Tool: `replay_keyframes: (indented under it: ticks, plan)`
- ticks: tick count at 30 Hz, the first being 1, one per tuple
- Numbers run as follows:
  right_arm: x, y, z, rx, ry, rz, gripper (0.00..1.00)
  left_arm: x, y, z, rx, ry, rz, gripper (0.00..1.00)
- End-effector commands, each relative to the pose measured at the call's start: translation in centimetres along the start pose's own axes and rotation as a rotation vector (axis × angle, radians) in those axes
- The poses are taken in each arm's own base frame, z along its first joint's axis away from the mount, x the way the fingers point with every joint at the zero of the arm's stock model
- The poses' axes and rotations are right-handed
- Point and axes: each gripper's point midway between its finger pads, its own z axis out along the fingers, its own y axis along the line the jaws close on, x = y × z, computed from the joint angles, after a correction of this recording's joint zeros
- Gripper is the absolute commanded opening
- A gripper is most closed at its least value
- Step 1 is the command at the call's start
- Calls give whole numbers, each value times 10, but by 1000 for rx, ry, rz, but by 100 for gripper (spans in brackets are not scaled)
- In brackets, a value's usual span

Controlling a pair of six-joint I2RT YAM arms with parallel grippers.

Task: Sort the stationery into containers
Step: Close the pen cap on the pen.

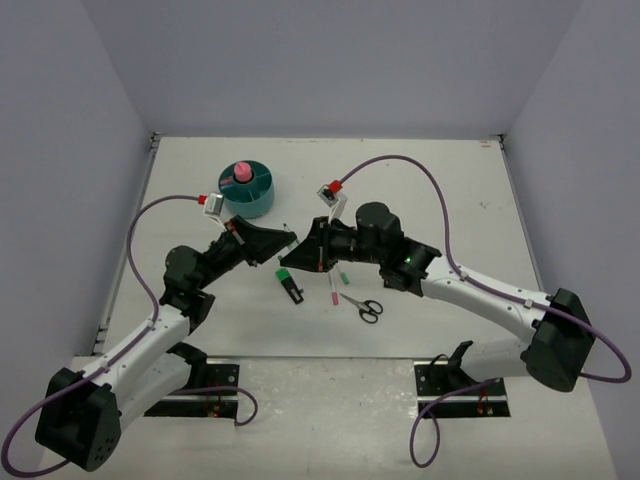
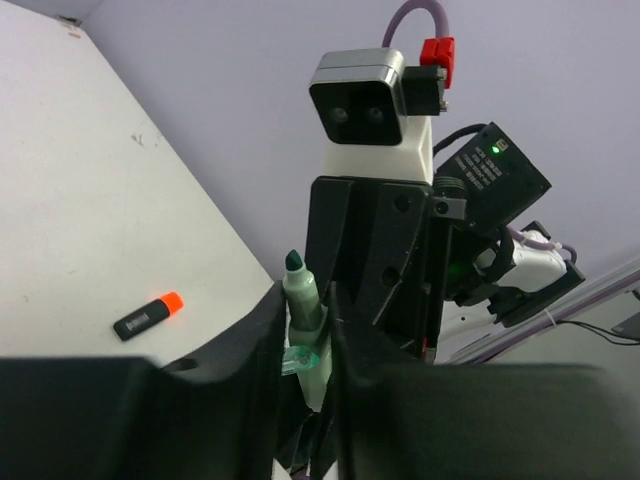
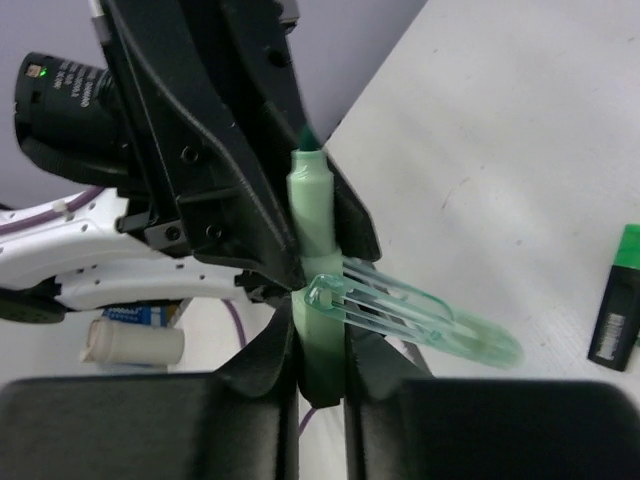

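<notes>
Pincers meet mid-air, arms bent inward.
The left pincer (image 2: 305, 345) loosens while the right pincer (image 3: 320, 370) clamps tight on one green marker (image 3: 312, 215).

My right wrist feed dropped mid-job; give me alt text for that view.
A green marker stands tip-up, clamped at the bottom of frame in the jaws of the right gripper, while the left gripper loosens around its upper half from the far side. A black-and-green marker lies on the white table at the right edge.
</notes>
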Motion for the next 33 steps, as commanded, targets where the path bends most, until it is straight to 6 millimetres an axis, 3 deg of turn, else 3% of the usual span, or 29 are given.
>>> replay_keyframes:
  ticks: [1,3,5,11,17,20,29,33]
  plan:
    - [-30,23,-9,-52,-114,-63,1,9,0,-1,15,31,32,34]
    - [-26,16,-11,-21,-103,-75,0,6,1,1,-13,28,24,80]
    - [-24,9,-11,5,-94,-90,0,7,10,1,-75,43,-6,99]
    - [-29,-2,-11,54,-93,-133,0,19,16,0,-148,71,-174,100]
    - [-26,14,1,-47,-33,-160,0,31,-1,6,-51,63,-331,100]
    - [-26,11,2,-41,-43,-167,0,28,-3,8,-28,39,-358,100]
    - [0,20,-5,-131,77,-194,0,10,7,10,-71,-54,-284,100]
    - [25,16,-16,-149,156,-161,0,-10,17,6,-125,-152,-218,99]
